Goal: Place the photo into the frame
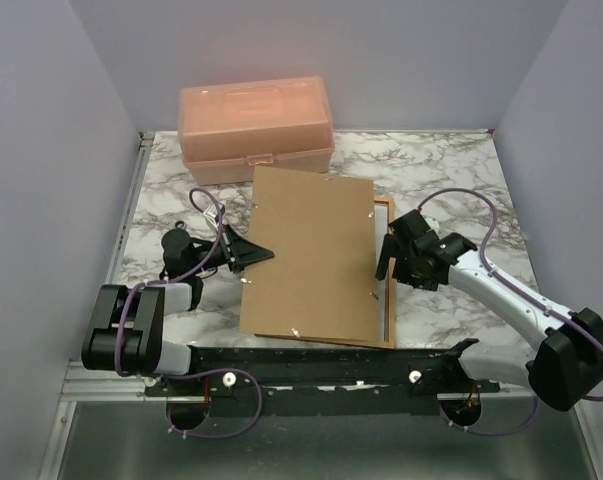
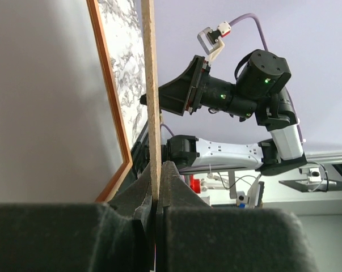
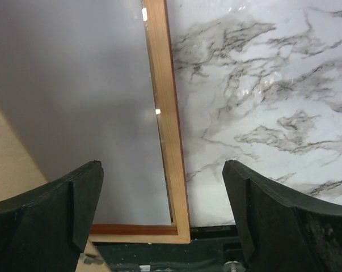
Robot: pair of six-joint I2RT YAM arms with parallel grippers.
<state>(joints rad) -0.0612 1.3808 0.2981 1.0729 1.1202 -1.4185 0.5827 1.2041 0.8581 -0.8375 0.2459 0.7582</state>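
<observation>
The frame [image 1: 389, 262] lies flat on the marble table, mostly covered by a brown backing board [image 1: 311, 255]. My left gripper [image 1: 243, 256] is shut on the board's left edge. In the left wrist view the board [image 2: 151, 85] stands edge-on between the jaws of the left gripper [image 2: 158, 168], lifted off the frame [image 2: 111, 107]. My right gripper [image 1: 386, 262] hovers open over the frame's right rail. In the right wrist view the right gripper [image 3: 162, 170] straddles the rail [image 3: 169, 130] near its corner. The plain white sheet inside the frame is the photo [image 3: 91, 96], face down.
A peach plastic box [image 1: 256, 128] stands at the back, just behind the board. Grey walls close in the table on the left, right and back. A black rail [image 1: 321, 358] runs along the near edge by the frame's corner.
</observation>
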